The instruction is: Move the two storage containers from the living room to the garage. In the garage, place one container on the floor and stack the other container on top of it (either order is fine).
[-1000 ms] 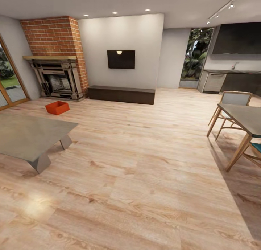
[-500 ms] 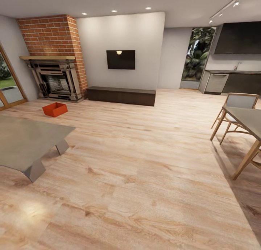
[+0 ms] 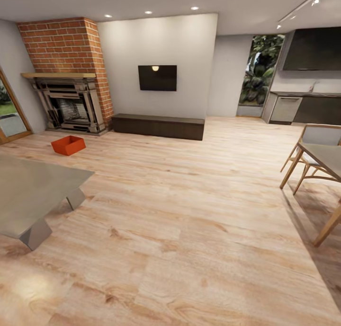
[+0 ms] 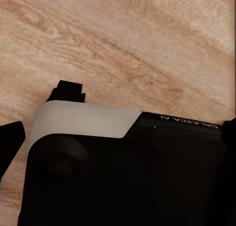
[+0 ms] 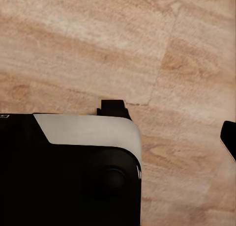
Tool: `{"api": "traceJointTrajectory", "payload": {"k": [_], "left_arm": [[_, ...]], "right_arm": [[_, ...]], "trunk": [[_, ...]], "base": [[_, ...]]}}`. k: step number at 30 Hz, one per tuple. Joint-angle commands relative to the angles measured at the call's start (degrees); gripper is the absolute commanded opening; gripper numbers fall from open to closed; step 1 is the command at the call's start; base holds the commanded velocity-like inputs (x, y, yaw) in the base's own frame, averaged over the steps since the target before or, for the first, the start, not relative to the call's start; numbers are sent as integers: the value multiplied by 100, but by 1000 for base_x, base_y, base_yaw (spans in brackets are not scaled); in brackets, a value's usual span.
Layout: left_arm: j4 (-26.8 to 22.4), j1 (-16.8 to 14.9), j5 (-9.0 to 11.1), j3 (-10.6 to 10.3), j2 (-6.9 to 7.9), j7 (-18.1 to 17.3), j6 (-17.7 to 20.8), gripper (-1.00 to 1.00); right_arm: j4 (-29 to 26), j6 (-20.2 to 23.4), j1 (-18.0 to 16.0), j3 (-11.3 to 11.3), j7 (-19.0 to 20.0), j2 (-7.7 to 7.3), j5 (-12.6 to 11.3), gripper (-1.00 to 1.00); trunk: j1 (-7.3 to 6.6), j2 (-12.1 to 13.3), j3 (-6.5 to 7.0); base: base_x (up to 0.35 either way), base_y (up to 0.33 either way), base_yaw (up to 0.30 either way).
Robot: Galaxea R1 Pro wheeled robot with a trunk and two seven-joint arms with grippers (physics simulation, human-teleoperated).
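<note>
One orange-red storage container (image 3: pixel 69 145) sits on the light wood-plank floor (image 3: pixel 189 212) of the living room, far off at the left, in front of the brick fireplace (image 3: pixel 71 99). It is open-topped and looks empty. Both wrist views look down past my dark base at the planks. My left gripper (image 4: pixel 118 142) is open, one dark fingertip (image 4: pixel 10 145) at the picture's edge. My right gripper (image 5: pixel 118 137) is open too, with a fingertip (image 5: pixel 229 137) at the edge. Neither holds anything, and both are far from the container.
A low grey table (image 3: pixel 28 189) stands near at the left, between me and the container. A long dark cabinet (image 3: pixel 158 126) lies under the wall TV (image 3: pixel 157 77). A dining table (image 3: pixel 327 158) with a wooden chair (image 3: pixel 312 139) stands at the right. Broad open floor runs ahead.
The whole picture has shifted, so the camera has moved forward. The container, table and chairs stay where they were on the floor.
</note>
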Motion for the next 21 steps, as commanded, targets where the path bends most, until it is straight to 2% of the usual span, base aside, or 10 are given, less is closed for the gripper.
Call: {"api": "traceJointTrajectory", "payload": {"k": [1,21], "left_arm": [[-3,-2,44,2,1,-13,25,100],[-3,-3,44,2,2,-14,25,100]], "right_arm": [[18,-29,-6,44,-3,5,-48,100],[18,-29,-6,48,-3,8,-48,100]], "trunk": [[3,-2,-5],[3,-2,-5]], "base": [[322,0,0],[322,0,0]]}}
